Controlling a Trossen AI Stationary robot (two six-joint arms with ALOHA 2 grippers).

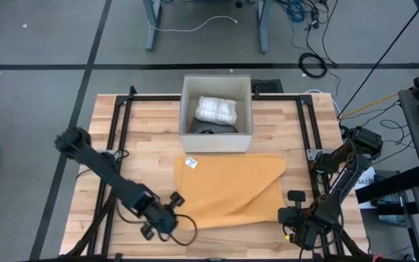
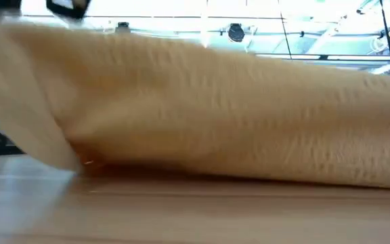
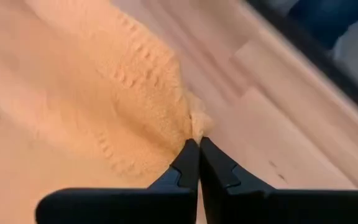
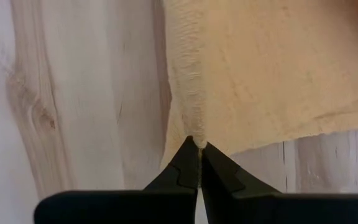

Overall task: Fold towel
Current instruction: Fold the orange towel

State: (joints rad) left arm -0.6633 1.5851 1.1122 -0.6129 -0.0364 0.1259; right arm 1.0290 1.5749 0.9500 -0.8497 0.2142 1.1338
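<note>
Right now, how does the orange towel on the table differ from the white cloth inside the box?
The orange towel lies spread out on the wooden table, while the white cloth sits bundled inside the box. The orange towel is plain and covers much more area; the white cloth shows a faint check pattern. The left gripper and right gripper pinch the towel's near corners; nothing touches the white cloth.

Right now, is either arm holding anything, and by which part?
Both hold the orange towel: the left pincer pinches its near-left corner, the right pincer its near-right corner.
</note>
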